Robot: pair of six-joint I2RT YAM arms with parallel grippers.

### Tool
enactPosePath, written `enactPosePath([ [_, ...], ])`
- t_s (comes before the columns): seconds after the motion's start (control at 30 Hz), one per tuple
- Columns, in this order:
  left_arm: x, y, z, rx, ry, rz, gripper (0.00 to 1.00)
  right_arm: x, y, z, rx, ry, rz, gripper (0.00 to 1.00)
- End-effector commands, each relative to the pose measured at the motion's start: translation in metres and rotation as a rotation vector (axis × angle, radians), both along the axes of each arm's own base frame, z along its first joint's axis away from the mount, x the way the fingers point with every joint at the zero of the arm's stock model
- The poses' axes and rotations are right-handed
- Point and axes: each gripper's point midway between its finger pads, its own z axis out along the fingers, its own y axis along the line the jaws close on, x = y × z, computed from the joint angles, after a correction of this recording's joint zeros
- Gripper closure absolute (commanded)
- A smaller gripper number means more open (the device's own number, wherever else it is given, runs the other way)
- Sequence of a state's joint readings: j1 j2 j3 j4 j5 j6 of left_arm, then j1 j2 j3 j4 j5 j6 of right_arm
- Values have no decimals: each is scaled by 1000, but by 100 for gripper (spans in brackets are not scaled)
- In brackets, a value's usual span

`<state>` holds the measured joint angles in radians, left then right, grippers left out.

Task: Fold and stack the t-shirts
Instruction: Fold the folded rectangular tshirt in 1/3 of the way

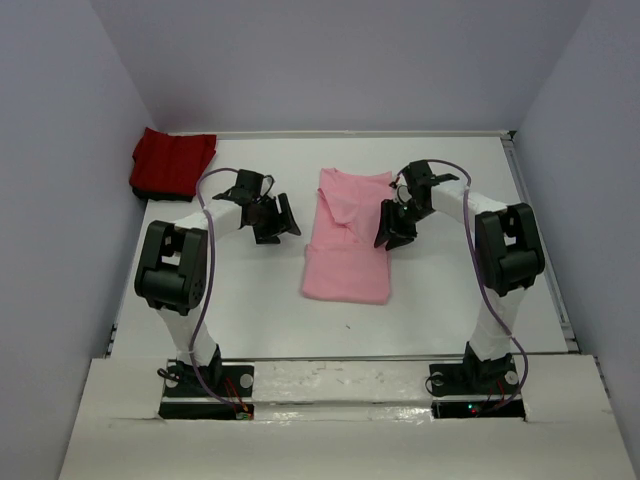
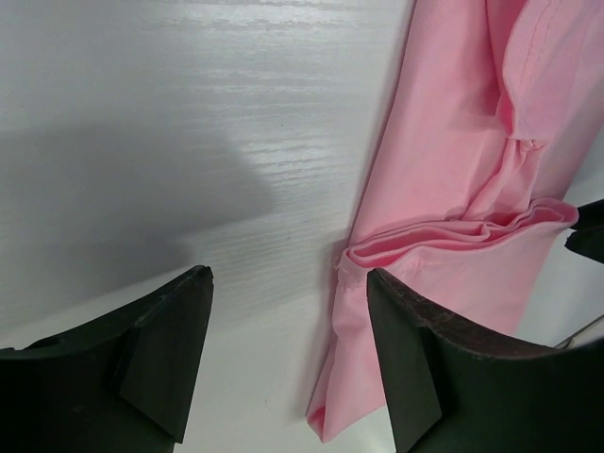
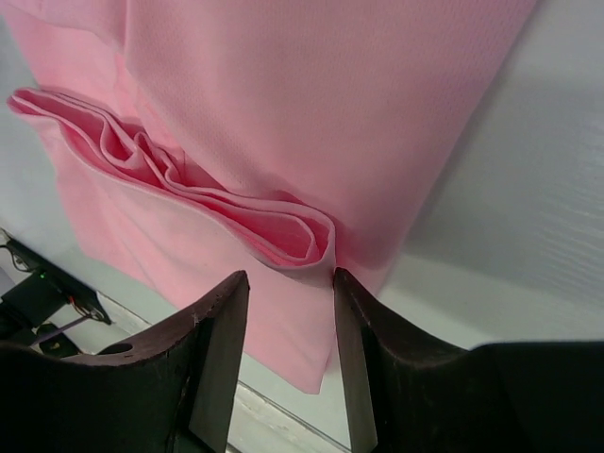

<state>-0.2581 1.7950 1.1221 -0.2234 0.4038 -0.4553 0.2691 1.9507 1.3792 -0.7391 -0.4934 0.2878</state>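
Pink shirt (image 1: 347, 240): light pink cloth, folded lengthwise into a long strip. It lies flat at the middle of the table (image 1: 450, 290), with the collar end toward the far side. A bunched ridge of cloth crosses it about halfway along, running toward the right edge.

Red shirt (image 1: 172, 163): deep red, lying folded in the far left corner of the table against the wall, well apart from the pink shirt.

Left claw (image 1: 278, 225): jaws spread wide and empty. It hangs over bare tabletop just beside the pink shirt's left edge and is not touching the cloth.

Right claw (image 1: 395, 228): positioned at the pink shirt's right edge. The jaws are partly apart with a clear gap between them. The rounded end of the bunched ridge lies just ahead of the fingertips (image 3: 222, 311), and no cloth is visibly pinched between them.

Table: white, with a fine grain visible in the wrist views.
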Motion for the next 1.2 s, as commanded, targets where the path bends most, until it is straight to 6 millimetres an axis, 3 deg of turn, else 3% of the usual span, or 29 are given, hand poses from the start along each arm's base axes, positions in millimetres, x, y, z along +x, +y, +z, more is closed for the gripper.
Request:
enactPosePath([
  [0.0, 17, -11, 19, -48, -73, -28, 25, 24, 5, 10, 15, -82, 13, 53],
  [0.2, 17, -16, 16, -74, -71, -44, 31, 27, 0, 5, 6, -81, 13, 56],
  [0.43, 17, -25, 15, -121, -63, -80, 41, 25, -5, 1, -3, -73, 6, 66],
  [0.53, 15, -30, 16, -139, -60, -100, 49, 24, -6, 3, -6, -77, 7, 74],
  [0.57, 13, -31, 16, -146, -59, -108, 59, 24, -6, 3, -5, -77, 5, 75],
  [0.67, 9, -35, 15, -171, -41, -130, 72, 24, -6, 3, -5, -77, 5, 75],
  [0.7, 6, -37, 14, -182, -30, -137, 73, 24, -6, 3, -5, -77, 5, 75],
  [0.73, 4, -38, 14, -187, -29, -143, 63, 24, -5, 2, -3, -73, 6, 74],
  [0.77, 3, -39, 15, -193, -26, -147, 63, 23, -5, 2, -2, -70, 6, 72],
  [0.8, 0, -40, 15, -200, -22, -157, 50, 23, -5, 2, -1, -68, 5, 72],
  [0.9, -2, -41, 18, -203, -25, -164, 41, 22, -5, 1, -3, -67, 4, 72],
  [1.17, -14, -48, 14, -215, -1, -187, 38, 22, -5, 1, 2, -63, 4, 72],
])
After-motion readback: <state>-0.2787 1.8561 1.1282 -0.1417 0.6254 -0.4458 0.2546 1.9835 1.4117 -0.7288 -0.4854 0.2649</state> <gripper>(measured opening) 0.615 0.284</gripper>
